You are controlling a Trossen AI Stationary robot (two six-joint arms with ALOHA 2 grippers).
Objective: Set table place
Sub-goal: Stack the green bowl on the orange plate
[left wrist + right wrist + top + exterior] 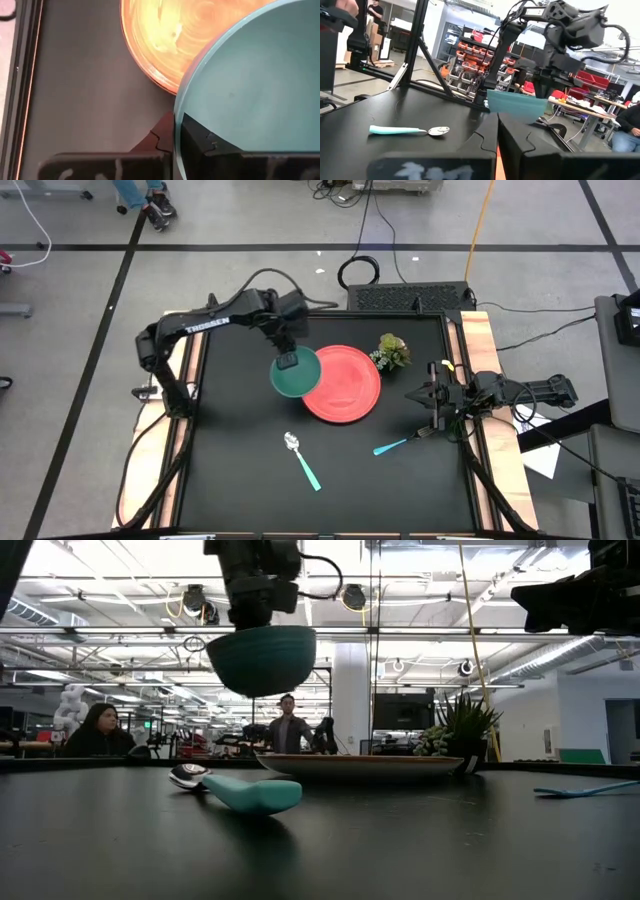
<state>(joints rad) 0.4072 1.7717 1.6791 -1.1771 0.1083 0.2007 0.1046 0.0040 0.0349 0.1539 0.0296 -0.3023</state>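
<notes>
Left gripper (287, 361) fingers (197, 137) clamped on teal bowl (295, 372) rim, lifted above bench (240, 460) at frame centre; red plate (342, 383) flat just right, underlapping. Right gripper (420, 394) fingers closed, empty, far right.
</notes>
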